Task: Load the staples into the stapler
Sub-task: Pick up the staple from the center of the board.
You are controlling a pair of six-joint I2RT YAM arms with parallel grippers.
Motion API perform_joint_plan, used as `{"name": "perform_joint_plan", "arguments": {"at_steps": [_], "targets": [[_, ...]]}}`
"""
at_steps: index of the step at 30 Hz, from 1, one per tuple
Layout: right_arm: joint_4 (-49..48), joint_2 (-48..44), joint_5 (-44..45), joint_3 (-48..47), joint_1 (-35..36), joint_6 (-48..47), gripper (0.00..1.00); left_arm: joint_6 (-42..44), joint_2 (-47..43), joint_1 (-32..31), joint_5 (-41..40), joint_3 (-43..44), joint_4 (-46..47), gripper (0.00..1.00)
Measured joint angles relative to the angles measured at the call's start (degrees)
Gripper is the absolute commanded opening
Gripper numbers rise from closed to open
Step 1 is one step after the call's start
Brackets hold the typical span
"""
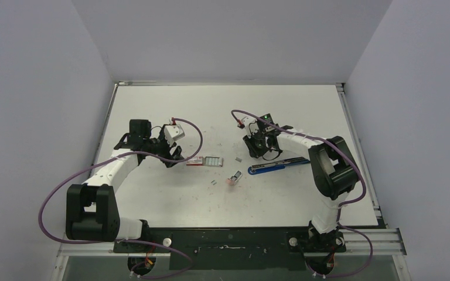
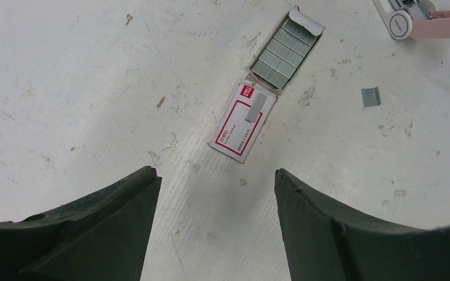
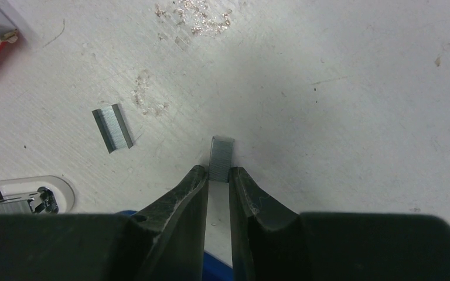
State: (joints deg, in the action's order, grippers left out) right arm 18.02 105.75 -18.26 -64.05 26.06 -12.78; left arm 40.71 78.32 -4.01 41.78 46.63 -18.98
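Observation:
The blue stapler (image 1: 268, 168) lies on the table right of centre, and a corner of it shows under my fingers in the right wrist view (image 3: 217, 266). My right gripper (image 1: 262, 150) (image 3: 218, 172) hovers just behind it, shut on a short grey staple strip (image 3: 221, 157) pinched at the fingertips close to the table. Another loose strip (image 3: 112, 127) lies to its left. The red-and-white staples box (image 2: 240, 126) (image 1: 194, 161) lies with its tray of strips (image 2: 284, 50) slid out. My left gripper (image 2: 217, 175) (image 1: 173, 153) is open and empty just short of the box.
A pink-and-white block (image 2: 422, 20) (image 1: 234, 177) lies between the box and the stapler. A loose staple strip (image 2: 371, 96) lies right of the box. The table surface is scuffed, with small staple bits scattered near the centre.

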Motion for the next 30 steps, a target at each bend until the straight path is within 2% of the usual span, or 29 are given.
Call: {"name": "perform_joint_plan", "arguments": {"at_steps": [8,13,19,25,30], "targets": [[2.3,-0.2,-2.8,-0.9,-3.0,-6.8,0.17,0.0,0.0,0.0,0.1,0.0,0.0,0.7],[12.0,-1.4,-8.1,-6.3,-6.3,-19.3,0.18,-0.5,0.0,0.0,0.5,0.1,0.0,0.7],[25.5,-6.1,-10.1,-10.3,-7.5,-34.3,0.18,-4.6,2.0,0.0,1.8,2.8,1.3,0.7],[37.0,-7.0,-10.7,-14.7,-6.5,-44.7,0.18,-8.8,4.5,0.0,2.1,4.8,4.9,0.7],[44.3,-6.8,-9.5,-16.7,-2.6,-50.5,0.18,-11.5,6.1,0.0,2.6,5.4,6.6,0.7]]}}
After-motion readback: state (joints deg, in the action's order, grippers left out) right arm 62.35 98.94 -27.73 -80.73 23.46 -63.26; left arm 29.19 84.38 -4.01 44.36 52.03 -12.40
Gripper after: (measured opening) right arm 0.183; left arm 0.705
